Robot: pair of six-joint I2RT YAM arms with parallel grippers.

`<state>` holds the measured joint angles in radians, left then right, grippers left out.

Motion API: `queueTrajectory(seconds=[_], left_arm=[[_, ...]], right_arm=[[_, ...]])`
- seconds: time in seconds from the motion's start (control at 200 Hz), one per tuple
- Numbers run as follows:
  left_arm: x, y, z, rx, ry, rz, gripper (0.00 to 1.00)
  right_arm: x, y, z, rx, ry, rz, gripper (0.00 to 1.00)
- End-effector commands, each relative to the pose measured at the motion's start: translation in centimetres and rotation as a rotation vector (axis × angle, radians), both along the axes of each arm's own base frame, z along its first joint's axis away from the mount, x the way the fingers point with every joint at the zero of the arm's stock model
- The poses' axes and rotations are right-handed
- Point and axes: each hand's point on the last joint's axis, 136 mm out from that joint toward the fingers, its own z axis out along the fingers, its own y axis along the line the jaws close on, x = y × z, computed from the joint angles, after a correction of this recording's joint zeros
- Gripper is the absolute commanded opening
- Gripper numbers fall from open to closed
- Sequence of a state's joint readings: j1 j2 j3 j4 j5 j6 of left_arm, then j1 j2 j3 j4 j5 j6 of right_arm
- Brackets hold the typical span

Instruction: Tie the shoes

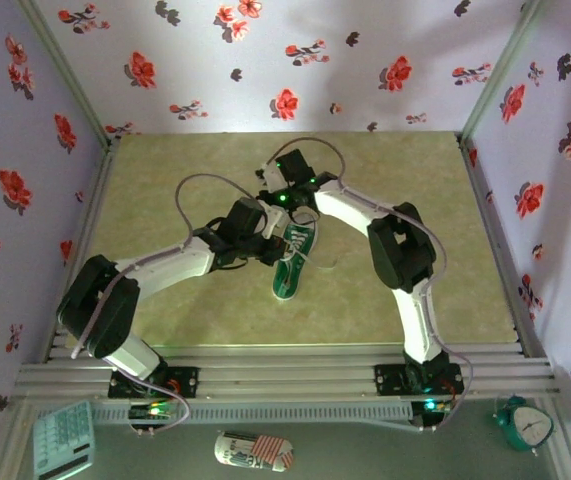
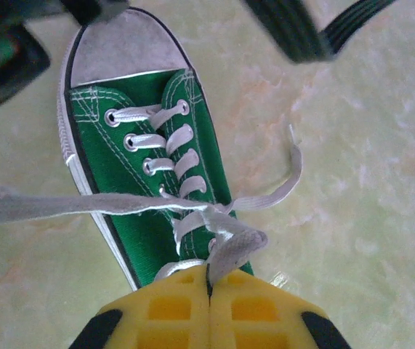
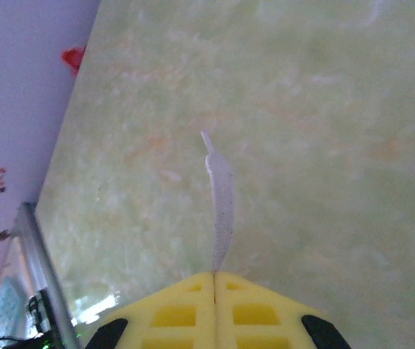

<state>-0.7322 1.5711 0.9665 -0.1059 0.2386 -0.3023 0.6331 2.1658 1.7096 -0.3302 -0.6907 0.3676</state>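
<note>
Top external: green sneaker [image 1: 292, 262] lies near the middle of the pale marbled table [image 1: 185, 160], white toe cap toward the back wall, heel toward the arm bases. Left arm [image 1: 165, 265] reaches in from the left and right arm [image 1: 405, 250] from the right; both wrist ends crowd over the front half of the shoe, so the fingers cannot be made out from here. Off the table, by the near edge: a striped oblong thing [image 1: 253, 450], a green alarm clock [image 1: 523, 425], a pale keypad-like item [image 1: 62, 440]. Left wrist: sneaker fills the left half of the frame, toe up, sole flat on the table. Left gripper [image 2: 208, 282] has its yellow fingers [image 2: 167, 309] pressed together, pinching a fold of white lace [image 2: 232, 243] just above the shoe's upper eyelets. One lace strand runs taut off to the left, crossing the shoe's side; another curls out to the right with its tip lying on the table. Right wrist: right gripper [image 3: 214, 278] is likewise closed tight, nipping one lace end [image 3: 222, 203], which sticks straight out from the fingertips over bare table. Flowered wall [image 3: 18, 87] at left.
</note>
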Motion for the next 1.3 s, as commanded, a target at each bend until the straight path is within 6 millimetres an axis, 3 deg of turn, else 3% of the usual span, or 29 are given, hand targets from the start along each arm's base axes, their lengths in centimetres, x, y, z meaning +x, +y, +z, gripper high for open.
queueTrajectory(seconds=[0.0, 0.375, 0.59, 0.765, 0.875, 0.97, 1.09, 1.16, 1.24, 1.295], left_arm=[[-0.1, -0.2, 1.0, -0.022, -0.030, -0.003, 0.00], [-1.0, -0.6, 0.5, -0.010, -0.027, -0.038, 0.00], [-1.4, -0.7, -0.1, -0.005, -0.017, -0.045, 0.00], [-1.4, -0.7, 0.0, -0.007, -0.021, -0.042, 0.00], [-1.1, -0.2, 0.1, -0.007, -0.028, -0.010, 0.00], [-0.8, 0.2, 0.3, -0.019, -0.026, 0.011, 0.00], [-0.5, 0.4, 0.7, -0.042, -0.017, 0.011, 0.00], [-0.4, 0.3, 0.7, -0.050, -0.003, -0.005, 0.00], [-0.3, 0.0, 0.6, -0.064, 0.022, -0.031, 0.00], [-0.2, -0.3, 0.5, -0.076, 0.045, -0.051, 0.00]], right_arm=[[-2.6, 2.0, 0.7, 0.093, 0.103, 0.116, 0.00], [-6.5, 3.0, -1.8, 0.096, 0.236, 0.267, 0.00], [-6.2, 2.7, -2.1, 0.067, 0.212, 0.268, 0.34], [-3.4, 1.9, -0.6, 0.035, 0.108, 0.193, 0.39], [0.2, -0.3, 1.4, 0.016, -0.016, 0.043, 0.40], [2.6, -4.1, 3.2, -0.034, -0.186, -0.116, 0.41], [3.7, -9.3, 5.7, -0.122, -0.403, -0.288, 0.43], [3.2, -11.8, 6.4, -0.204, -0.497, -0.333, 0.55], [2.4, -14.2, 5.7, -0.265, -0.558, -0.374, 0.88], [1.6, -15.3, 4.8, -0.273, -0.596, -0.378, 0.92]])
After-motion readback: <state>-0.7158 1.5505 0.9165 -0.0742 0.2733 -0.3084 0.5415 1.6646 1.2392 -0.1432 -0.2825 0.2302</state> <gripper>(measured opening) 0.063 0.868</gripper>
